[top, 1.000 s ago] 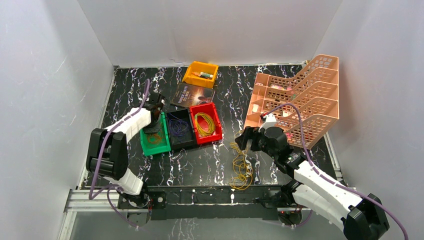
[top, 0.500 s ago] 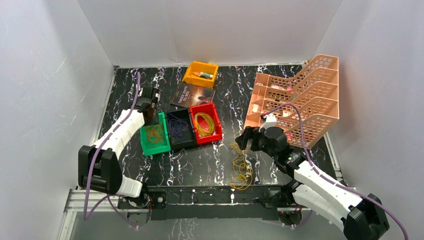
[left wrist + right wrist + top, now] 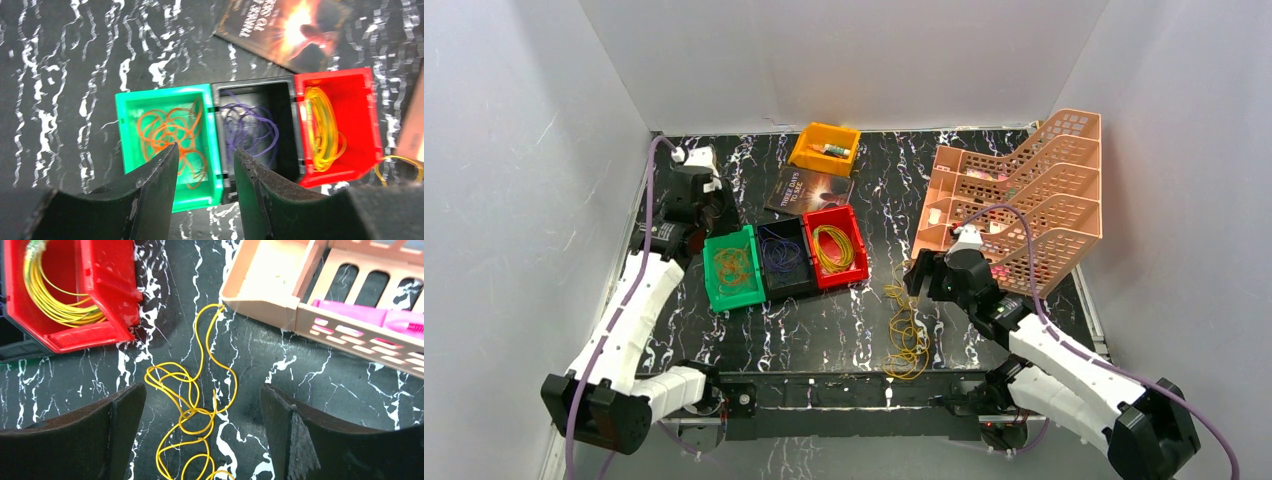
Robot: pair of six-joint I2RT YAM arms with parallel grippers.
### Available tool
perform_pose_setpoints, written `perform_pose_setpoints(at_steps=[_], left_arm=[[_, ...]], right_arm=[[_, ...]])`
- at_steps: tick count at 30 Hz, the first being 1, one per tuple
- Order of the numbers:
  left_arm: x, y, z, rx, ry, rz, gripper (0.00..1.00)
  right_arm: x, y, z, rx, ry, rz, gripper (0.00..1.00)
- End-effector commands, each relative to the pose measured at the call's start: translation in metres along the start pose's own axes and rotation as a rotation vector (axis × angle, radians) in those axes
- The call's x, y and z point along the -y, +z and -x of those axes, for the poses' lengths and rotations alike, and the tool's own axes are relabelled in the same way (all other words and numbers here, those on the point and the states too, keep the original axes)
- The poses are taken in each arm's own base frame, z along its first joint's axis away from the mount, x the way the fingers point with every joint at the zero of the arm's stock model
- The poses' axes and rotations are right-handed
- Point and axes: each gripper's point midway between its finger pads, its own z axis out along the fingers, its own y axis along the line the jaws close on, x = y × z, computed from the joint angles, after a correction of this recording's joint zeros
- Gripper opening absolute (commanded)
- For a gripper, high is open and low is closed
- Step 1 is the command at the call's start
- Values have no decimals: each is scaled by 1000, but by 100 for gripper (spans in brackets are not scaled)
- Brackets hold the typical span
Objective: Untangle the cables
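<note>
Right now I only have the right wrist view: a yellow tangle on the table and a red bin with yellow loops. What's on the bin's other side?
Observer: A black bin touching it, with purple loops inside.
Operator: Past that?
Observer: A green bin against the black one, holding orange loops.
Operator: Left gripper?
Observer: The left gripper is open and empty. It hovers off the table near the green bin's far left corner.

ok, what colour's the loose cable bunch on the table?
Yellow. The loose cables show best in the right wrist view.
</note>
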Motion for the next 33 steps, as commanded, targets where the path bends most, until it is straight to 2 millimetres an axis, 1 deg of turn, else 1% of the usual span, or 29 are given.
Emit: perform_pose_setpoints(at_steps=[1, 5, 7, 9, 11, 13, 18, 25, 28, 33], left_arm=[[37, -18, 5, 24, -33, -160, 44], [55, -14, -7, 9, -21, -190, 44], [65, -12, -14, -3, -15, -213, 43], [76, -10, -21, -16, -11, -239, 43], [83, -9, -25, -24, -10, -256, 43], [86, -8, -27, -23, -7, -264, 43], [82, -12, -27, -5, 2, -256, 43], [77, -15, -30, 3, 1, -252, 43], [74, -15, -30, 5, 5, -236, 43], [73, -16, -29, 12, 12, -232, 44]], right_arm=[[-7, 2, 4, -30, 35, -2, 89], [-9, 10, -4, -75, 26, -2, 78], [-11, 16, -3, -75, 10, 0, 70], [-12, 23, 0, -68, -8, 0, 64], [-12, 30, 5, -50, -31, -6, 62], [-9, 37, 9, -36, -56, -32, 62], [-9, 54, 17, -21, -102, -55, 58], [-9, 76, 16, -42, -147, -78, 49], [-9, 81, 15, -47, -157, -85, 42], [-2, 84, 14, -44, -162, -119, 34]])
